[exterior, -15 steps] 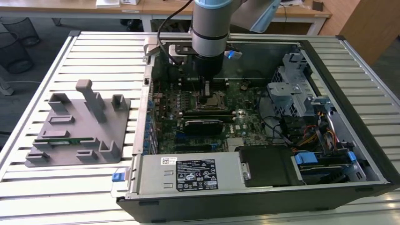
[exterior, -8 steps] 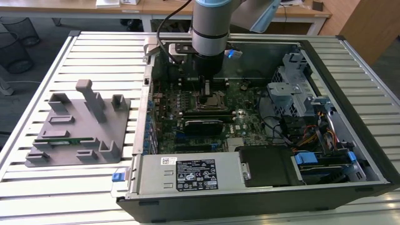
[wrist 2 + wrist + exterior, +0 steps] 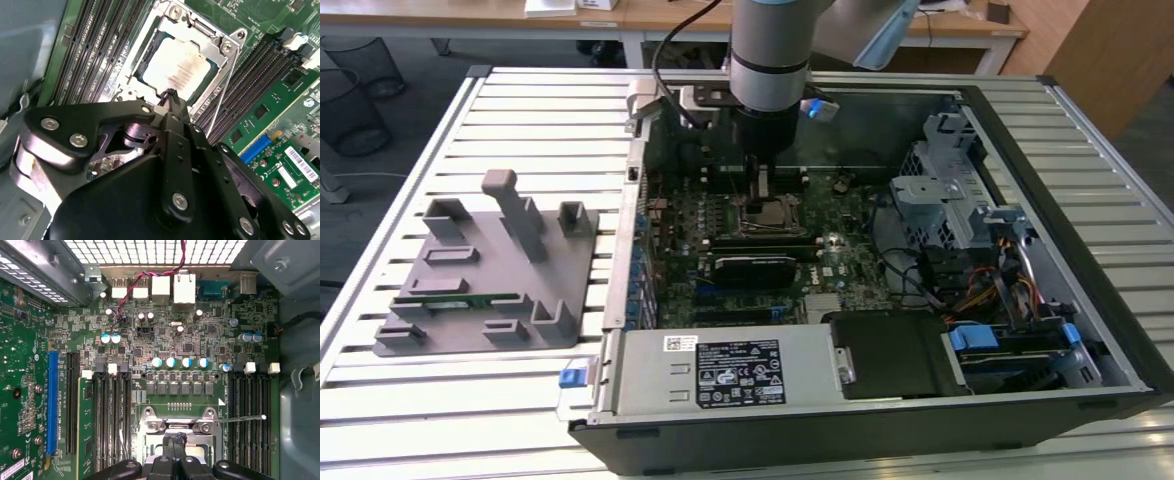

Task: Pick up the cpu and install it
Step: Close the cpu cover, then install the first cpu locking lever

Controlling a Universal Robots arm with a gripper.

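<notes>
Slatted table bears an open case, cpu seated inside.

Memory slots flank the cpu on both sides (a thin lever rod juts alongside); the end effector hangs just above it.

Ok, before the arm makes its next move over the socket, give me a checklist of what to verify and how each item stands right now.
1. cpu in the socket: ok. The cpu lies inside the socket frame.
2. cpu seated flat: cannot tell. The gripper covers its near edge.
3. Gripper free of the cpu: ok. Its fingers are shut with nothing between them.
4. Tip touching the cpu: cannot tell. It sits right at the chip's edge.
5. Retention lever latched: not ok. The lever stands away from the frame.
6. Memory slots clear: ok. The memory slots lie beside the socket, apart from the fingers.
</notes>
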